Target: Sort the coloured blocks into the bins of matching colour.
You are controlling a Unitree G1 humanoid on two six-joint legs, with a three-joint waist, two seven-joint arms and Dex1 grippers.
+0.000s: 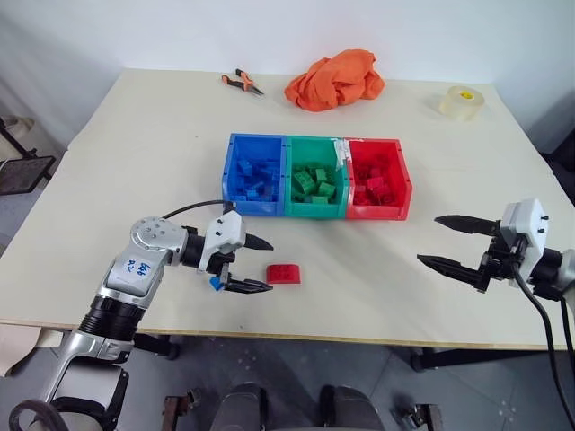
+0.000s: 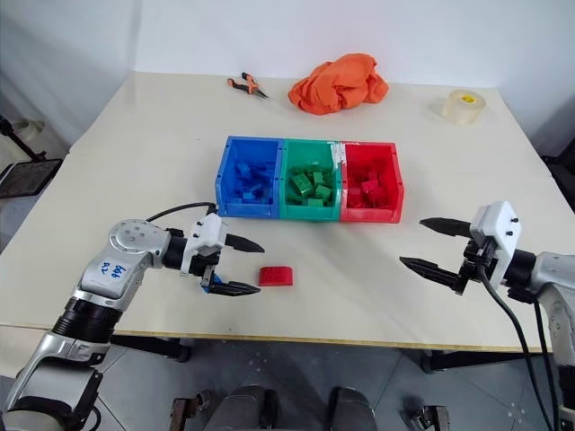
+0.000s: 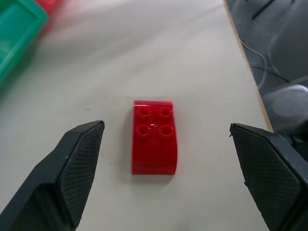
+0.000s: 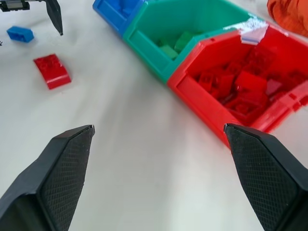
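Evidently the red block [image 1: 283, 273] lay near the surface's front edge, ahead of the left gripper [image 1: 259, 264], both grippers' fingers spread wide and empty. Light, rigid and slick-sided, it probably wanted pinching across its flat long sides.

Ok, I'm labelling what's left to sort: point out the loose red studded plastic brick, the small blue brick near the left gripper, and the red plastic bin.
Loose red studded plastic brick [image 3: 154, 142]: left wrist view, studded top face.
Small blue brick [image 4: 20, 33]: right wrist view, its top.
Red plastic bin [image 1: 377, 213]: left eye view, near wall.
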